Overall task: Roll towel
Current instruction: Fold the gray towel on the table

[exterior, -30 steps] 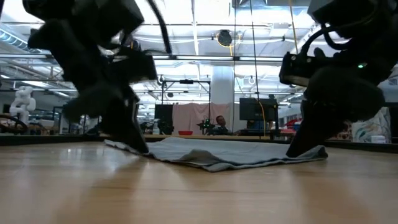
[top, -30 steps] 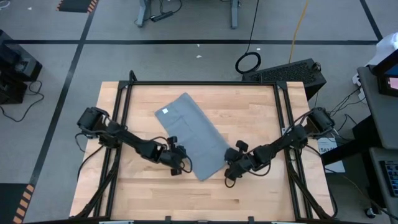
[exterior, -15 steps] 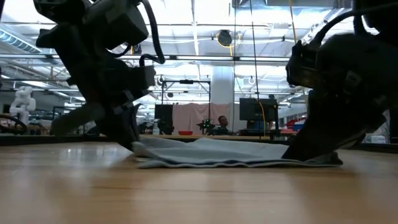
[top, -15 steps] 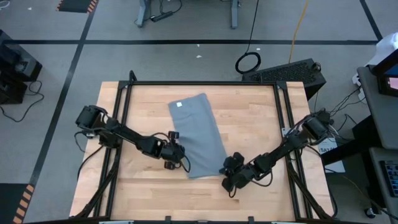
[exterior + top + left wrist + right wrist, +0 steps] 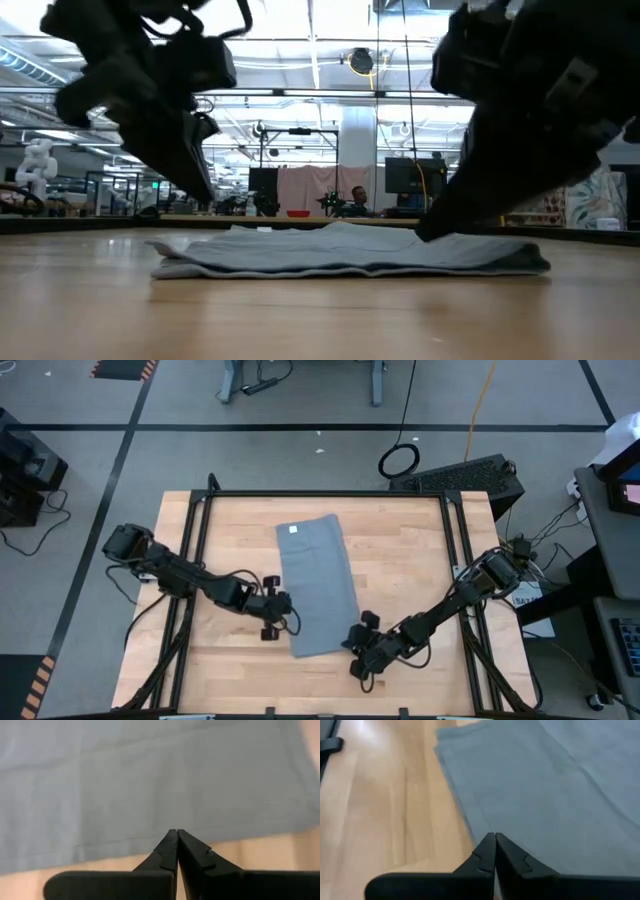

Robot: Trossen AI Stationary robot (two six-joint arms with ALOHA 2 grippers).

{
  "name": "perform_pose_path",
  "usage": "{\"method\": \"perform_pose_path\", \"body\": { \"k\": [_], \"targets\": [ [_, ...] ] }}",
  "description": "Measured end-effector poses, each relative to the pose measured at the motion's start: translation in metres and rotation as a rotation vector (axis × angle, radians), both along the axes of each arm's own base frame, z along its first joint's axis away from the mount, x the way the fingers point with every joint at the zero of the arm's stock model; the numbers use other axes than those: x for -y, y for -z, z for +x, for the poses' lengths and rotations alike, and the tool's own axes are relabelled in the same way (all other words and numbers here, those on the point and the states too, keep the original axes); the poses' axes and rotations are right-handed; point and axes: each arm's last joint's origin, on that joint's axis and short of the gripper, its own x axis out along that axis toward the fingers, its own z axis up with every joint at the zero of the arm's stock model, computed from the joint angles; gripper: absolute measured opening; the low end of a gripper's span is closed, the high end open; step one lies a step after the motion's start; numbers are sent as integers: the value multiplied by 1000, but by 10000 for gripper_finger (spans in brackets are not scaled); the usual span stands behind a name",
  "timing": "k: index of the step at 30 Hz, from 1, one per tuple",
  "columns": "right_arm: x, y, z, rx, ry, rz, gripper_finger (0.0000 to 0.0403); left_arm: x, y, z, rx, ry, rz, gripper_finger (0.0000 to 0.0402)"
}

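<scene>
The grey-blue towel [image 5: 315, 585] lies flat on the wooden table [image 5: 410, 560]. Its length runs from the far side toward the near edge, and a small white label [image 5: 293, 530] marks its far left corner. My left gripper [image 5: 283, 615] is shut and hangs above the towel's left long edge, clear of the cloth [image 5: 205, 195]. My right gripper [image 5: 352, 643] is shut at the towel's near right corner. In the low view its tip [image 5: 428, 232] meets the top of the cloth [image 5: 350, 255]. My right gripper rests its shut fingertips [image 5: 492, 840] on the towel's top, just inside the long edge [image 5: 470, 820] near the near right corner. It comes slanting down from the table's right. The cloth lies flat under it; I cannot tell whether any cloth is pinched.
Black frame rails [image 5: 200, 560] run along the table's left, right and far sides. Bare wood lies on both sides of the towel and along the near edge [image 5: 320, 695]. Far behind the table a person [image 5: 352, 195] shows in the room.
The towel has turned about on the table, from slanting to nearly straight. Its near end slid toward the left and near edges, and it now lies flatter. My right gripper went the same way with that corner. My left gripper rose off the towel's left edge, still shut.
</scene>
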Motion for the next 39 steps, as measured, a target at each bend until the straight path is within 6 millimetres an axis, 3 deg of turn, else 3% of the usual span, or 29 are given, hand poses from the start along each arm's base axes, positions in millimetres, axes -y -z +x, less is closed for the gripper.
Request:
{"method": "perform_pose_path", "body": {
  "k": [10,20,27,39],
  "targets": [
    [-12,-18,10,23,-17,-11,0,50,-11,-4,190,165,-65,24],
    [-27,-28,7,94,-2,-83,0,92,-8,-26,276,306,139,155],
    [-30,-30,5,139,78,-60,0,107,12,-25,280,398,220,196],
    [-34,-30,0,158,108,-66,0,113,35,-18,260,416,211,198]
  ]
}}
